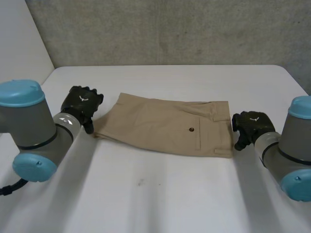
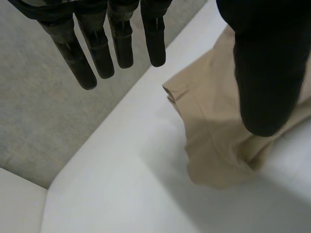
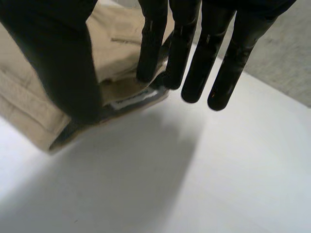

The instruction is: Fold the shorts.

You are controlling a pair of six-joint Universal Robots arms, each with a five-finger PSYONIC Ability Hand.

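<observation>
shorts [image 1: 170, 127] flat on counter [image 1: 146, 194]; left robot hand [image 1: 82, 104] at hem, right robot hand [image 1: 250, 126] at waistband, both spread

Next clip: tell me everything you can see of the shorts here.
The shorts are tan cloth, lying flat on the white table, seemingly folded in half, one back pocket with a dark button upward. The waistband, with belt loops and an inside label, lies by the open right hand; the leg hem lies by the open left hand. Whether either hand touches them is unclear.
</observation>
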